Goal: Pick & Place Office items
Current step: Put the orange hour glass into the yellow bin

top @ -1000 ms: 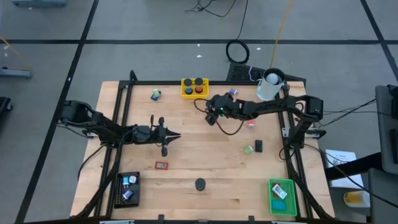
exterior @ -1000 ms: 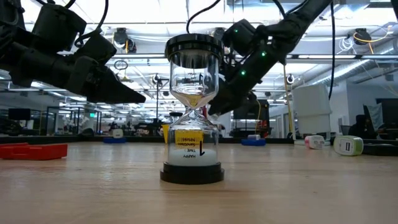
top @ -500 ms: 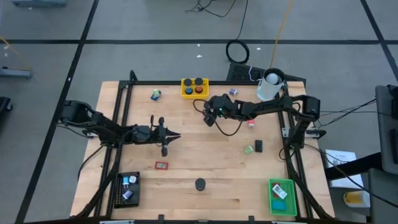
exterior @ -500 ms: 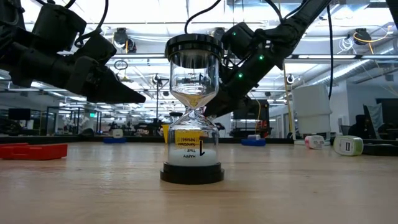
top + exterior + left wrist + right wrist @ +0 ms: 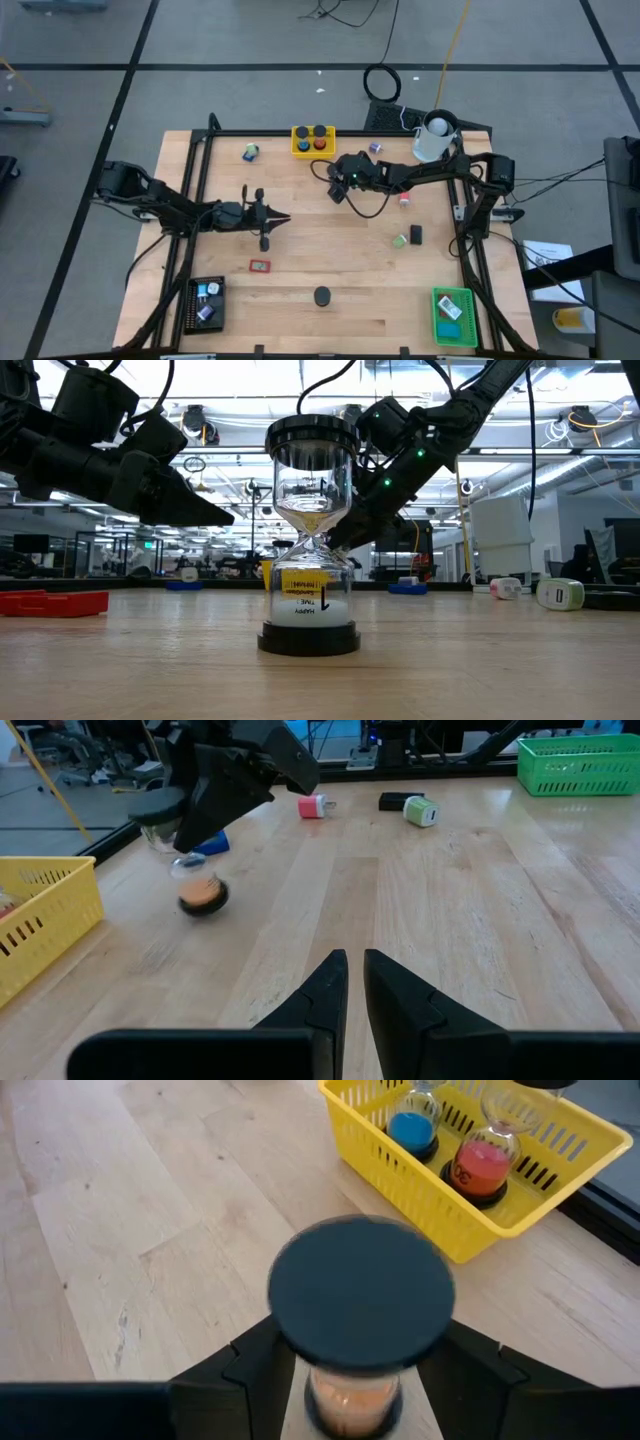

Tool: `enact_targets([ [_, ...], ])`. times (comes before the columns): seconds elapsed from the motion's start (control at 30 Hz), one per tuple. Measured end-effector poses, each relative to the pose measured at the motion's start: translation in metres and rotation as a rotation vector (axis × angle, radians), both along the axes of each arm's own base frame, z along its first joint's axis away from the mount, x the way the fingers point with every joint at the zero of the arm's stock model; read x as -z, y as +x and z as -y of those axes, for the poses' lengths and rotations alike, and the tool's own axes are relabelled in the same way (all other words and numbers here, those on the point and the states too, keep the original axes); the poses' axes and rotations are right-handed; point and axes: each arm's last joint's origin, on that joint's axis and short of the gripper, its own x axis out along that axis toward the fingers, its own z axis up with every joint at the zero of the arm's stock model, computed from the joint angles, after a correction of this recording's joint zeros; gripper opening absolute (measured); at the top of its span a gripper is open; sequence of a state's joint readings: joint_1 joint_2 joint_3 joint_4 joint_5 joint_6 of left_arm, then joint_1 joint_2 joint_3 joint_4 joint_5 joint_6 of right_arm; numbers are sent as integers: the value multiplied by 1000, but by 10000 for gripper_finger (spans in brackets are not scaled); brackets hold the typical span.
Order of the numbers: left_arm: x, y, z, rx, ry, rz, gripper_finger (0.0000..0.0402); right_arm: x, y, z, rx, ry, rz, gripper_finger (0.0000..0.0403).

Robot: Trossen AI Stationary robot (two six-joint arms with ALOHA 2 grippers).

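Note:
My right gripper (image 5: 338,187) hovers over the table's far middle, just near of the yellow tray (image 5: 300,150), and is part open around a small hourglass (image 5: 360,1292) with a black cap and orange sand. The left wrist view shows that hourglass (image 5: 197,885) tilted under the fingers. My left gripper (image 5: 283,218) is shut and holds nothing, left of centre. Loose on the wood stand another black-capped hourglass (image 5: 321,296), a red piece (image 5: 260,266), a pink block (image 5: 404,199), a green-white block (image 5: 400,240) and a black block (image 5: 416,234). My right gripper has the hourglass loose between its two fingers (image 5: 250,1370), which stand on either side of the glass body (image 5: 355,1402) just under the top cap. The fingers slant down from the table's right. The hourglass is tilted below them; whether its base touches the wood cannot be told.
The yellow tray holds a blue hourglass (image 5: 410,1128) and a red one (image 5: 482,1165). A black tray (image 5: 205,303) sits at the near left corner, a green tray (image 5: 452,315) at the near right, and a white cup (image 5: 435,138) at the far right. A small block (image 5: 250,152) lies far left.
My right gripper has shifted a little around the orange hourglass toward the yellow tray at the far edge, then held still. The left arm has kept still.

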State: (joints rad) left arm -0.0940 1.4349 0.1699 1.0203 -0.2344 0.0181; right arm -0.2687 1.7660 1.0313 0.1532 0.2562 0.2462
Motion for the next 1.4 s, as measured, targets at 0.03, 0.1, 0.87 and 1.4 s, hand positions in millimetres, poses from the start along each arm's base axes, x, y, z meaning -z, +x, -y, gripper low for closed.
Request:
enact_targets([
  [0.03,0,0,0,0,0,0,47,0,0,0,0,0,1,189],
  [0.1,0,0,0,0,0,0,47,0,0,0,1,2,1,189],
  [0.87,0,0,0,0,0,-1,47,-11,-8,-2,-13,-23,-40,317],
  [1.4,-1,0,0,0,0,4,47,-42,-14,-4,57,5,-57,334],
])
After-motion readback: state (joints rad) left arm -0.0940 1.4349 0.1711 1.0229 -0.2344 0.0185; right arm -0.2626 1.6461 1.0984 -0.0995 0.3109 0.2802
